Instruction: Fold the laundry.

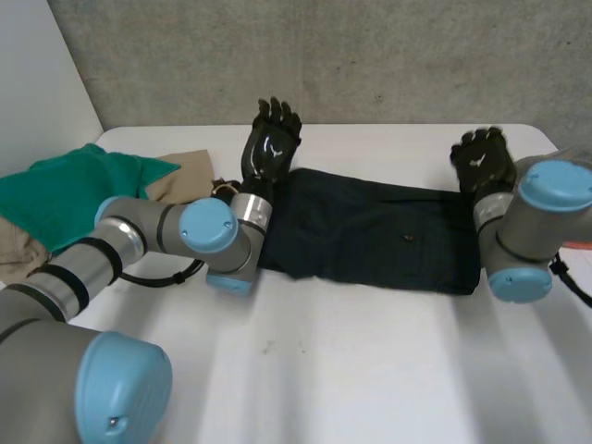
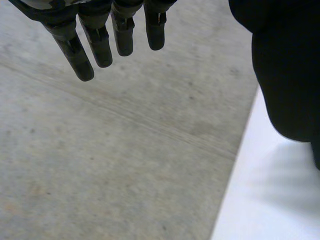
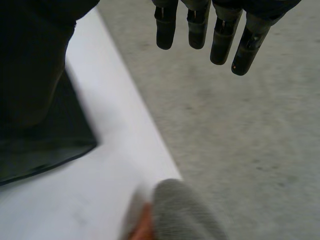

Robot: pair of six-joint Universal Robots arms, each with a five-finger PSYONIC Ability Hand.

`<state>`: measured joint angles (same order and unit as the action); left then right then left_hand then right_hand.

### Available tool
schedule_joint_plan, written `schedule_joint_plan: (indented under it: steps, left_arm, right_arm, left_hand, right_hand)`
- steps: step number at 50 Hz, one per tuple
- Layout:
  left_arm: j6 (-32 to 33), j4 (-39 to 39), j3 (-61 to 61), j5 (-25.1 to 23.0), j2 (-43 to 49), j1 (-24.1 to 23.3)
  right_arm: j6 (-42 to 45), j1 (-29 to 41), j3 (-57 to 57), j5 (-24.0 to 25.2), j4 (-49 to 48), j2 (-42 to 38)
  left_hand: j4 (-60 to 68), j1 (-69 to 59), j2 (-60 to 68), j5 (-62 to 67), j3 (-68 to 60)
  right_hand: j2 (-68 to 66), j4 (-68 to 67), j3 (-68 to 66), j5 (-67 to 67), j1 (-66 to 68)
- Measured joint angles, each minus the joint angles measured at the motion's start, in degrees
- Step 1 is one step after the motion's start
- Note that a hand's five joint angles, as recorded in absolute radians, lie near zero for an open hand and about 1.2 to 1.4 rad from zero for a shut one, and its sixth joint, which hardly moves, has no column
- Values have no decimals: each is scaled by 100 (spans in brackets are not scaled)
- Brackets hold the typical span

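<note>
Garment (image 1: 370,231): likely soft, light, limp; flat on tabletop (image 1: 370,370).
Hold: likely far corners.
Left hand (image 1: 270,139): fingers (image 2: 97,45) straight, empty.
Right hand (image 1: 483,159): likewise.

**Table: several cloths on top**

White table (image 1: 370,370), near half bare. Dark garment (image 1: 370,227) lies flat toward the far edge, long side running left-right, a small button-like dot showing near its middle. Green cloth (image 1: 65,190) is bunched at the far-left corner. Tan cloth (image 1: 180,176) sits between green and dark. Second tan piece (image 1: 18,254) is at the left edge, touching the green.
</note>
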<state>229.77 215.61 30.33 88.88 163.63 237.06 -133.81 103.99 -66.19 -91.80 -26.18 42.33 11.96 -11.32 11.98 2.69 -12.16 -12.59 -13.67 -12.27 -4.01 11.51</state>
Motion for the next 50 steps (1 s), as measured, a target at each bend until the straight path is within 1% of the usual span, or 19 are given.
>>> schedule_joint_plan:
  steps: [3,5,7,8,10,11,15,20,23,29,33,38,41,44,45,46,47,48,50]
  left_arm:
    - [-84,180,329,21,-314,-16]
    - [-252,357,883,50,-835,-40]
    - [-252,357,883,50,-835,-40]
    - [-374,421,1257,71,-1177,-56]
    - [-609,466,1929,132,-1763,-96]
    - [-719,468,2216,163,-1998,-115]
    - [-1160,425,3256,282,-2801,-189]
    - [-1658,264,4410,398,-3635,-243]
    - [-1853,160,4906,426,-3956,-249]
    - [-2089,45,5586,440,-4301,-234]
    - [-2163,31,5871,439,-4378,-223]
    - [-2180,38,5996,442,-4370,-220]
    - [-2184,41,6024,444,-4360,-217]
    - [-2189,42,6044,445,-4348,-216]
    - [-2189,43,6046,445,-4346,-217]
    - [-2190,43,6049,446,-4343,-217]
    - [-2190,42,6050,446,-4342,-218]
    - [-2191,41,6052,447,-4341,-218]
    - [-2191,39,6056,449,-4343,-221]
  right_arm:
    - [-168,-2,-31,-151,22,323]
    - [-463,-11,-155,-258,125,805]
    - [-463,-11,-155,-258,125,805]
    - [-577,-18,-223,-263,217,992]
    - [-922,-39,-494,-147,789,1635]
    - [-963,-41,-532,-121,898,1719]
    - [-1400,-61,-910,93,2105,2336]
    - [-2107,-81,-1398,258,3212,2595]
    - [-2438,-87,-1708,362,3445,2616]
    - [-2776,-87,-2352,683,3063,2577]
    - [-2815,-45,-2629,815,2330,2359]
    - [-2713,-1,-2591,678,1639,1853]
    - [-2626,7,-2507,538,1449,1652]
    - [-2370,10,-2310,267,1211,1304]
    - [-2312,7,-2269,213,1182,1248]
    - [-2291,6,-2254,194,1173,1230]
    - [-2200,-3,-2203,122,1150,1165]
    - [-2128,-16,-2174,64,1136,1123]
    - [-2022,-42,-2183,0,1122,1120]
  left_hand:
    - [-21,0,-28,0,13]
    - [-21,0,-28,0,13]
    - [-21,0,-28,0,13]
    - [-21,0,-28,0,13]
    - [-21,0,-28,0,13]
    - [-21,0,-28,0,13]
    - [-21,0,-28,0,13]
    - [-21,0,-28,0,13]
    - [-21,0,-28,0,13]
    - [-21,0,-28,0,13]
    - [-21,0,-28,0,13]
    - [-21,0,-28,0,13]
    - [-21,0,-28,0,13]
    - [-21,0,-28,0,13]
    - [-21,0,-28,0,13]
    - [-21,0,-28,0,13]
    - [-21,0,-28,0,13]
    - [-21,0,-28,0,13]
    - [-21,0,-28,0,13]
  right_hand:
    - [0,0,0,0,0]
    - [0,0,0,0,0]
    - [0,0,0,0,0]
    - [0,0,0,0,0]
    - [0,0,0,0,0]
    - [0,0,0,0,0]
    - [0,0,0,0,0]
    - [0,0,0,0,0]
    - [0,0,0,0,0]
    - [0,-1,0,0,0]
    - [0,0,0,0,0]
    - [-92,-33,-83,-43,49]
    - [-531,-353,-514,-379,352]
    - [-2526,-2304,-2450,-2143,2024]
    - [-3018,-2851,-2998,-2634,2477]
    - [-3018,-2851,-2998,-2634,2477]
    - [-4435,-4169,-4395,-3781,3313]
    - [-5025,-4803,-4985,-4410,3629]
    - [-5467,-5349,-5440,-4939,3822]
